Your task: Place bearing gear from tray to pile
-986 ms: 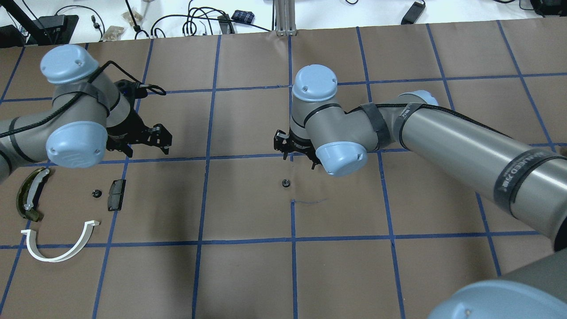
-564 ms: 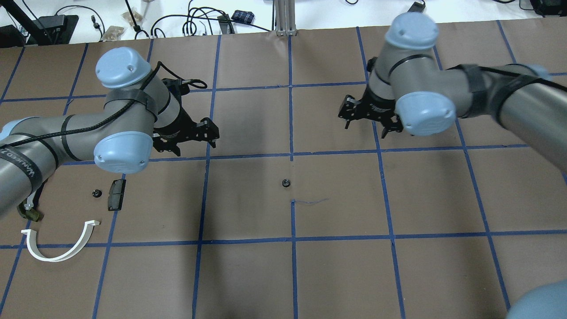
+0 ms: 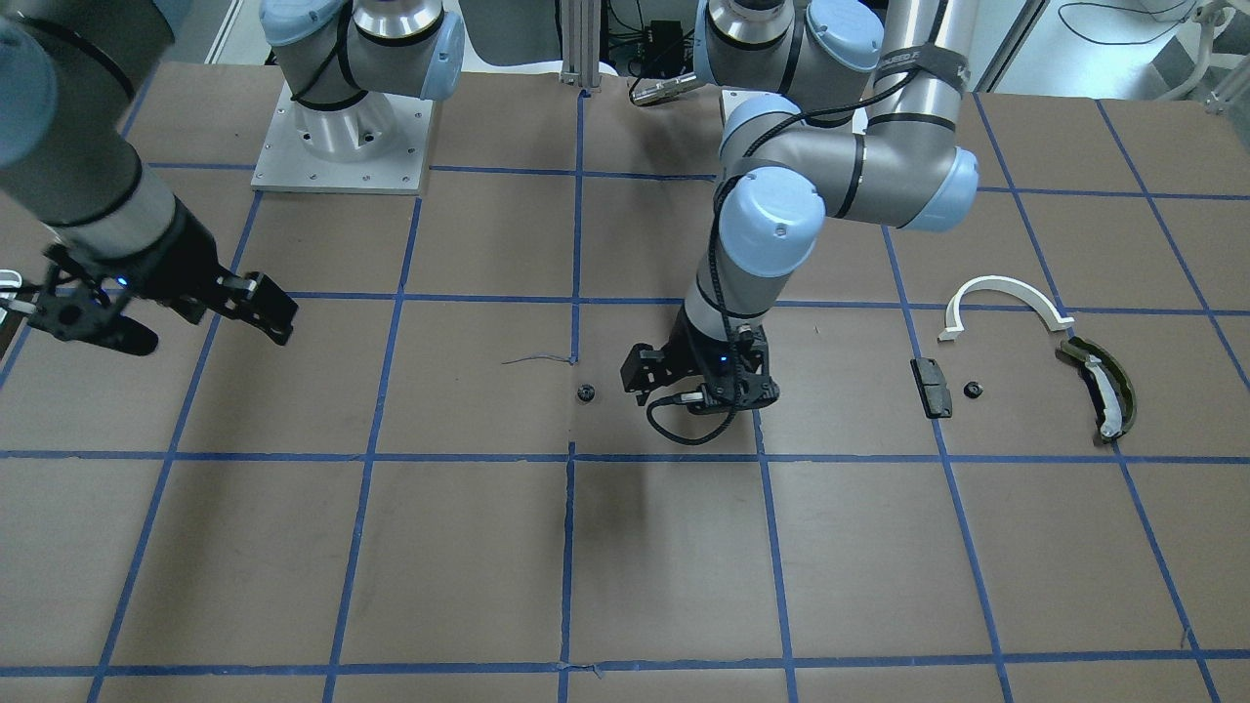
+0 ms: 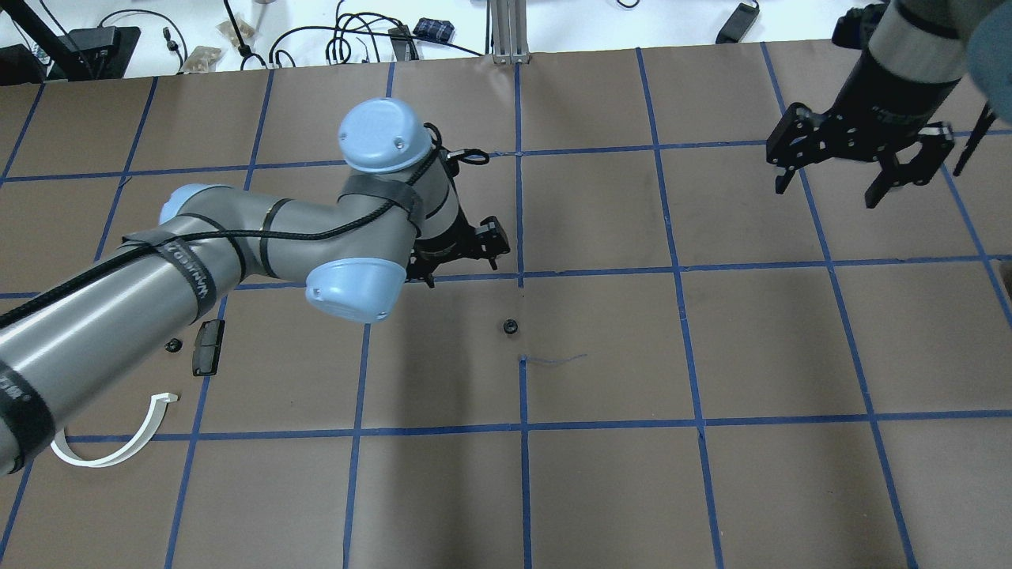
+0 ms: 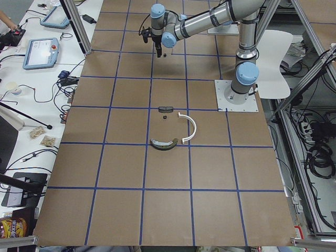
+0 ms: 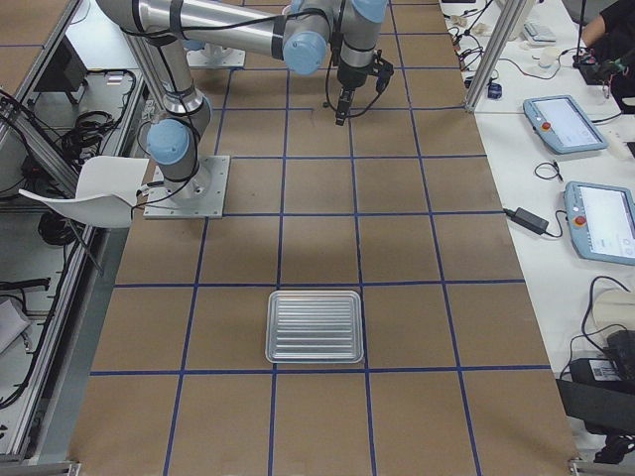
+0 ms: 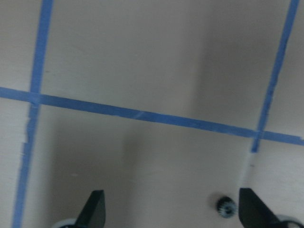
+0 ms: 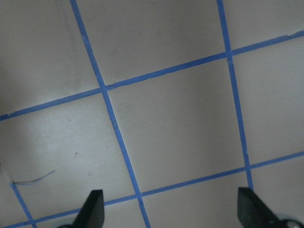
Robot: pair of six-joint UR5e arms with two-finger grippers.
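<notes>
Olive shoe [image 3: 1099, 386] hides under the left arm [image 4: 118, 316] overhead; left gripper [image 7: 172, 206] and right gripper [image 4: 826, 196] gape empty.

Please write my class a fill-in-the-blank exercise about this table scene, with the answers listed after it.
The left gripper hangs near the lone gear with its jaws ____.
In the pile, a second gear lies right beside the black ____.
The right gripper, jaws apart, holds ____.
The half-ring in the pile is coloured ____.
Answers: open; pad; nothing; white.
</notes>
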